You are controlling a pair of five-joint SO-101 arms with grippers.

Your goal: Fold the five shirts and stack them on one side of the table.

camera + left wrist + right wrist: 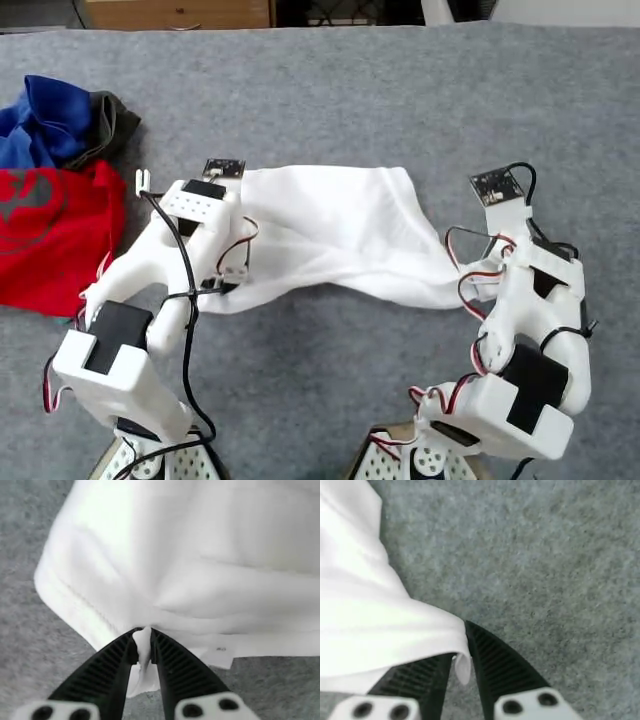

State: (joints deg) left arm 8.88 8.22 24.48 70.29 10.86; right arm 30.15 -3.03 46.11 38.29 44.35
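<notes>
Left gripper and right gripper each pinch the white shirt on the grey felt table; wooden cabinet at upper left.

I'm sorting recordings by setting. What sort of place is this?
Likely a robot lab or test bench: a table covered in grey felt, the left gripper and right gripper both shut on the white shirt, and a red shirt and blue shirt heaped at the table's side.
</notes>
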